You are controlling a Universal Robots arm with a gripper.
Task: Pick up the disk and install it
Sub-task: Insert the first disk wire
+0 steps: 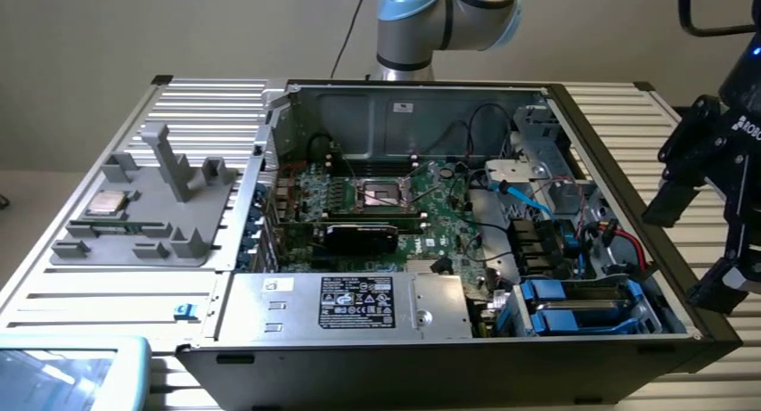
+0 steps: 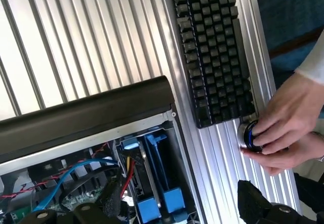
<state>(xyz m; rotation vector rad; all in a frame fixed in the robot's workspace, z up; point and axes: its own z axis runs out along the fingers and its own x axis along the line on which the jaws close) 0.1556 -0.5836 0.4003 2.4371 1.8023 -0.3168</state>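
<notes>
An open computer case point(image 1: 701, 335) lies on a ribbed metal table. In the drive bay at the corner of the case nearest the camera, on the exterior view's right, bright blue rails frame grey metal. This looks like the disk point(image 1: 568, 320) point(image 2: 150, 206), standing on edge with its label hidden. My black gripper point(image 1: 696, 250) hangs outside the case wall on the exterior view's right, above that bay. It is open with nothing between its fingers point(image 2: 260, 206).
A person's hand point(image 2: 286, 127) rests on a round knob beside a black keyboard point(image 2: 212, 51) on the table. Inside the case are a grey box with a sticker point(image 1: 356, 304), the motherboard point(image 1: 393, 206) and loose blue and red cables point(image 2: 76, 171). A grey fixture point(image 1: 143, 219) holds a small chip.
</notes>
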